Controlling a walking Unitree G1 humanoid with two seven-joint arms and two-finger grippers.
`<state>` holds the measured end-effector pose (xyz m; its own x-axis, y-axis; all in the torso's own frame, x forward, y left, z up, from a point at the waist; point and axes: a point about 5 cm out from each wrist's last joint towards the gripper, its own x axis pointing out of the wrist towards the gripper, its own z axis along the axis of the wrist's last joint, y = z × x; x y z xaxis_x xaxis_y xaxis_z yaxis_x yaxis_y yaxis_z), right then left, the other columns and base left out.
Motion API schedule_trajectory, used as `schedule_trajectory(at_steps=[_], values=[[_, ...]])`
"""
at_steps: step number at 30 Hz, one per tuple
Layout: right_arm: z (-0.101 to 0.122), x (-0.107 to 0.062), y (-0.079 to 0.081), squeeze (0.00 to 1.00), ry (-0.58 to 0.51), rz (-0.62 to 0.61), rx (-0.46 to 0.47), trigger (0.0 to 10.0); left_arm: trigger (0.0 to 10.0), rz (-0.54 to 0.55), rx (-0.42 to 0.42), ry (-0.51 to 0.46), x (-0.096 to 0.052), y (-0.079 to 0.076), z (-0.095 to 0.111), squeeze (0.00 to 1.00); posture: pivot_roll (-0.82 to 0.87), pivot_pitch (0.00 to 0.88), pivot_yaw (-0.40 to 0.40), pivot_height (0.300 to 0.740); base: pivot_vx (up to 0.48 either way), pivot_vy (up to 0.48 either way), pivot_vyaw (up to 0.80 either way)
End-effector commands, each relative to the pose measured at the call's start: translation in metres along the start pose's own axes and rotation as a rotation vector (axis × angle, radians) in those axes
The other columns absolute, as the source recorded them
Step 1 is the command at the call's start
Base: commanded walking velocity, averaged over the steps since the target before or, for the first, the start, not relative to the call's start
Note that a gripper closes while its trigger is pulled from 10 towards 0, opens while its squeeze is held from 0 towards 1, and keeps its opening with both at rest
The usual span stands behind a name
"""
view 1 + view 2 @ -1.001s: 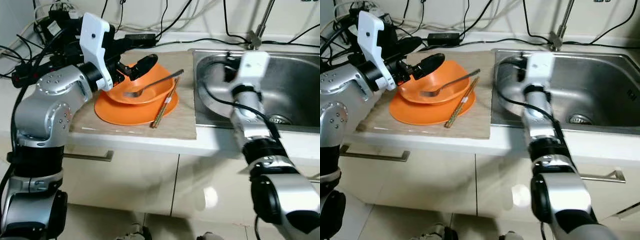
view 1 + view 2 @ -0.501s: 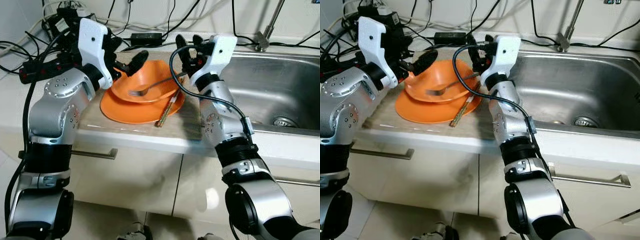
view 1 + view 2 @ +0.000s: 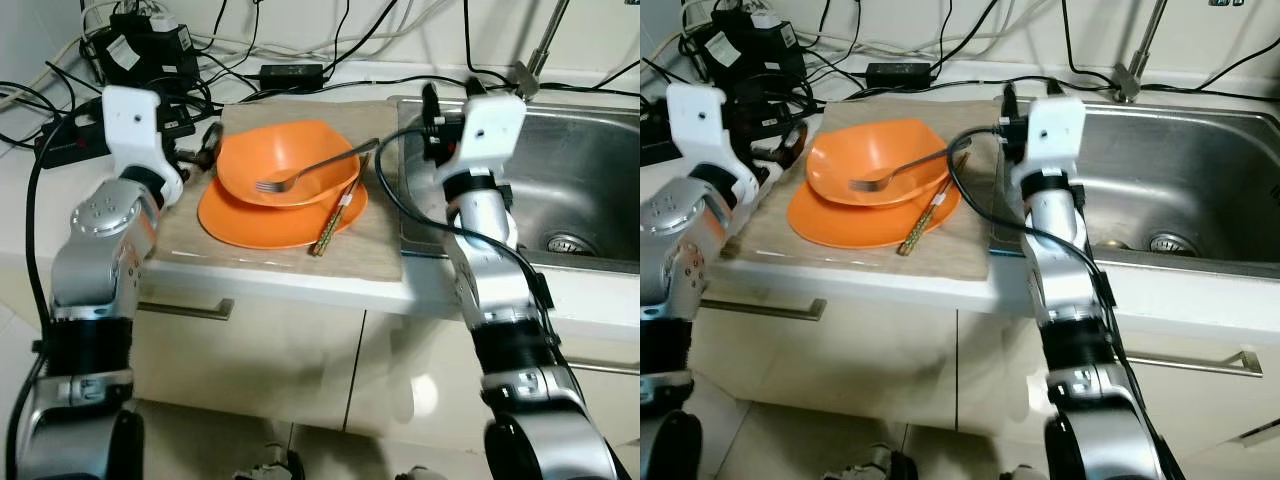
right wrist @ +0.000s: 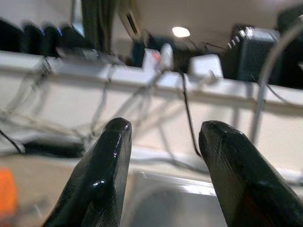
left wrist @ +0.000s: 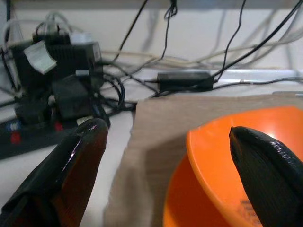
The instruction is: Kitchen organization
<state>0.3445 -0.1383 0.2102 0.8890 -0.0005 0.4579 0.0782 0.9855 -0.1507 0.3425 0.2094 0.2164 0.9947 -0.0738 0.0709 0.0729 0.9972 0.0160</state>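
The orange bowl [image 3: 286, 166] is sitting on an orange plate [image 3: 270, 222] at upper centre, a fork [image 3: 310, 170] in it and chopsticks [image 3: 338, 207] leaning on the rim. The left claw [image 5: 165, 161] is gaping wide, released, beside the bowl's left edge. The right claw [image 4: 163, 175], released too, is hovering over the sink [image 3: 590, 190]. Judging so, approach is underway; next, closing squarely on the bowl's rim.

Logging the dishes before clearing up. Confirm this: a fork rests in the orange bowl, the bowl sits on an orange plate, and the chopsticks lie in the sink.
One part is wrong. The chopsticks are not in the sink; they lie across the right edge of the orange plate on the mat, as the left eye view shows. The fork does rest in the orange bowl, which sits on the plate.
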Motion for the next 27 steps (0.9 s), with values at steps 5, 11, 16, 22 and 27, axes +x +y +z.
schedule_trajectory(at_steps=[5, 11, 16, 22, 27], values=[[-0.006, -0.015, -0.005, 0.0, 0.029, -0.091, -0.092, 10.0, 10.0, 0.042, -0.007, 0.017, -0.004, -0.007, -0.003, 0.0, 0.01, 0.0, 0.066, 0.707, 0.0, 0.0, 0.0], [-0.014, -0.025, -0.006, 0.0, 0.075, -0.125, -0.1, 10.0, 10.0, -0.005, 0.041, 0.014, -0.006, -0.017, -0.001, 0.0, 0.01, 0.0, 0.068, 0.707, 0.0, 0.0, 0.0], [-0.018, -0.026, 0.001, 0.0, 0.119, -0.116, -0.022, 10.0, 10.0, 0.002, 0.049, -0.002, -0.004, -0.016, 0.005, 0.0, 0.01, 0.0, 0.068, 0.707, 0.0, 0.0, 0.0], [-0.025, -0.035, 0.01, 0.0, 0.171, -0.093, 0.04, 10.0, 10.0, 0.009, 0.061, 0.004, -0.008, -0.017, 0.0, 0.0, 0.01, 0.0, 0.064, 0.707, 0.0, 0.0, 0.0], [-0.024, -0.036, 0.013, 0.0, 0.174, -0.077, 0.049, 10.0, 10.0, 0.005, 0.08, 0.002, -0.009, -0.018, 0.0, 0.0, 0.01, 0.0, 0.062, 0.707, 0.0, 0.0, 0.0]])
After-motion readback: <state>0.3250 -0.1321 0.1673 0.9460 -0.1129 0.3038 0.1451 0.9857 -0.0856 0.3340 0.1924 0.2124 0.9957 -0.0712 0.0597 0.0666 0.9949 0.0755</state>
